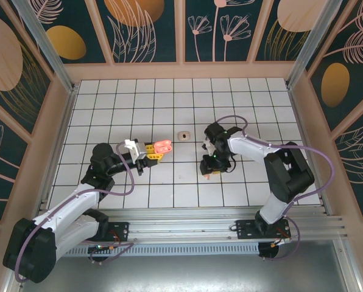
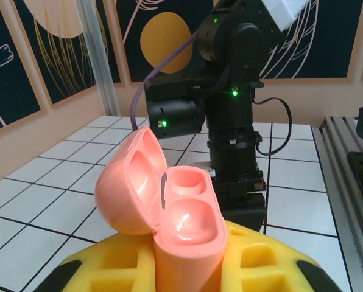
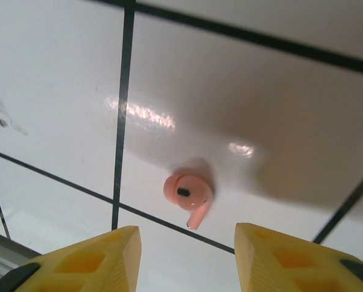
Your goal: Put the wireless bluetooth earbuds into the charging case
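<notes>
Charging case (image 2: 169,207) is clamped by left gripper (image 1: 151,151); earbud (image 3: 189,193) under half-open right gripper (image 3: 187,249) may be flicked away if pinched off-centre.

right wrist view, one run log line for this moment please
left gripper: shut on open, empty charging case | right gripper: open above earbud on table

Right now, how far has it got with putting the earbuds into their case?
Done: the left end effector holds the charging case, lid open, both sockets empty. In hand: the right end effector hovers open over one earbud lying on the table. Left: grasping it and seating the earbuds in the case.
</notes>
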`<state>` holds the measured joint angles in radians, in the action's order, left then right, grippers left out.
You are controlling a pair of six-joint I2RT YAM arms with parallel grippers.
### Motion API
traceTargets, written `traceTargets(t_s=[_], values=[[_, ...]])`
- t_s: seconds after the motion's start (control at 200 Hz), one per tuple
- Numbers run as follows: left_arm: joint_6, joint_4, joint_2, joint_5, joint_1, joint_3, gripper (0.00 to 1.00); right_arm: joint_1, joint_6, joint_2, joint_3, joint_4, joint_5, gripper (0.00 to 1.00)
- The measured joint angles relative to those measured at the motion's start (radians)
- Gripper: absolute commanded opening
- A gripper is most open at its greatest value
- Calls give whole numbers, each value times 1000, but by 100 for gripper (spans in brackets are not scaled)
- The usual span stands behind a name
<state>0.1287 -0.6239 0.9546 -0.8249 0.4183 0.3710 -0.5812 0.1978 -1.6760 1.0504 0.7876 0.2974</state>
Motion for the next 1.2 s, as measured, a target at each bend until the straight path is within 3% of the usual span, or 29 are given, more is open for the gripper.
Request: traceTargets(t_s=[0.485, 1.201], values=[[0, 0, 0, 4, 0, 0, 13, -91, 3, -114, 105, 78, -140, 45], [2, 24, -2, 23, 0, 3, 13, -119, 3, -160, 112, 64, -187, 36]])
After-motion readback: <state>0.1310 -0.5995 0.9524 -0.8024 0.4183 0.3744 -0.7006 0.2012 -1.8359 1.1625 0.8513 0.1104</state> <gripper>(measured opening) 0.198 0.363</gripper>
